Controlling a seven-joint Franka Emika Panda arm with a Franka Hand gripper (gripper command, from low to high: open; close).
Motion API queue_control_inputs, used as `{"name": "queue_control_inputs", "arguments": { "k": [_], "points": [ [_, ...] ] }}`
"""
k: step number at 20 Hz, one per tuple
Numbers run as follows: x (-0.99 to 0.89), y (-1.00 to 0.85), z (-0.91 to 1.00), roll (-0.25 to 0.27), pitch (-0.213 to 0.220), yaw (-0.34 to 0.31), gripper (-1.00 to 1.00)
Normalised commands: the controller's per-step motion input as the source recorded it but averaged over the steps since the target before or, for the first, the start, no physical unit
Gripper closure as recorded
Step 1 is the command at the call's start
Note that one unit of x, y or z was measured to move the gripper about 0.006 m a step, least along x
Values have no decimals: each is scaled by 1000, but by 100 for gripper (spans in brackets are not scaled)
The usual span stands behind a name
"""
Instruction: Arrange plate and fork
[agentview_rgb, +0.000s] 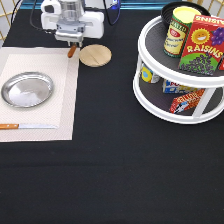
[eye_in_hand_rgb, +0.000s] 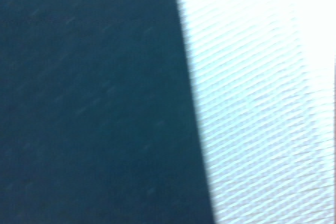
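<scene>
The silver plate (agentview_rgb: 27, 89) lies on the left part of a pale placemat (agentview_rgb: 62, 107) at the exterior view's left. My gripper (agentview_rgb: 71, 44) hangs over the mat's top right corner, at the exterior view's top. The brown handle of the fork (agentview_rgb: 73, 51) sticks out below the gripper, which is shut on it; its tines are hidden. The wrist view shows only the mat's edge (eye_in_hand_rgb: 262, 110) beside the black cloth (eye_in_hand_rgb: 90, 110).
A wooden-handled knife (agentview_rgb: 27, 126) lies along the mat's lower edge. A light-wood disc (agentview_rgb: 95, 55) lies just right of the gripper. A white two-tier turntable (agentview_rgb: 150, 102) with a can (agentview_rgb: 176, 32), a raisins box (agentview_rgb: 205, 45) and packets stands at the right.
</scene>
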Motion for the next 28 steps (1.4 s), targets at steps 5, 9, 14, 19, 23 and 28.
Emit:
{"name": "queue_control_inputs", "arguments": {
  "k": [5,9,14,19,23,28],
  "points": [
    [84,-467,61,10,-6,-151,100],
    [0,-536,0,21,-13,-138,100],
    [0,-522,0,20,-14,-150,100],
    [-6,-318,-19,34,-19,-226,100],
    [-7,-57,-80,57,-31,-311,100],
    [0,0,-77,35,-47,-347,100]
  ]
}}
